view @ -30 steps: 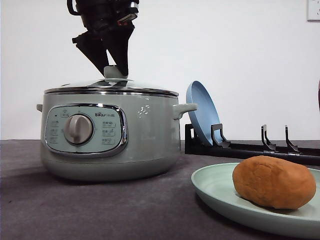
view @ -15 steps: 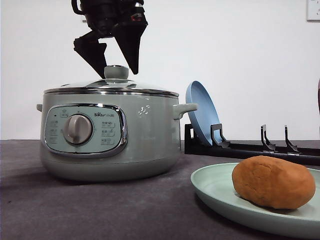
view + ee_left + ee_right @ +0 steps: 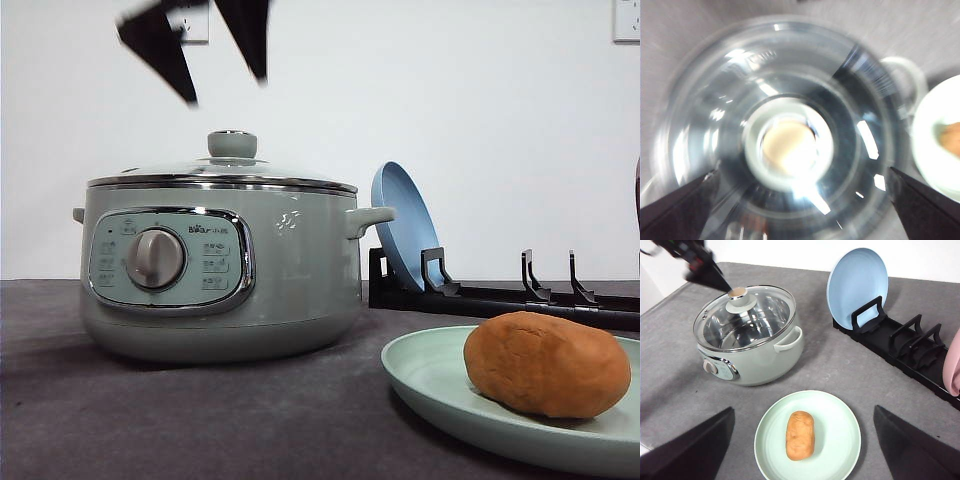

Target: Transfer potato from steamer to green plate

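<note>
The potato [image 3: 546,364] lies on its side on the green plate [image 3: 425,372], at the front right of the table. The sage-green steamer [image 3: 290,270] stands to the left with its glass lid on. High above the lid knob [image 3: 232,144] my left gripper [image 3: 224,88] hangs open and empty. From the left wrist view the knob [image 3: 789,147] sits straight below, between the spread fingers [image 3: 675,210]. My right gripper [image 3: 804,408] is open well above the plate [image 3: 840,412] and potato [image 3: 800,435], holding nothing. The steamer [image 3: 755,352] and the left gripper [image 3: 702,267] lie beyond.
A blue plate [image 3: 405,225] stands upright in a black dish rack [image 3: 520,295] behind the green plate. The same rack [image 3: 900,342] carries a pink item [image 3: 952,365] at its far right. Grey tabletop lies in front of the steamer.
My left gripper, down around the lid knob a second ago, has opened and risen well above it. The lid stays on the steamer. Potato and plate have not moved.
</note>
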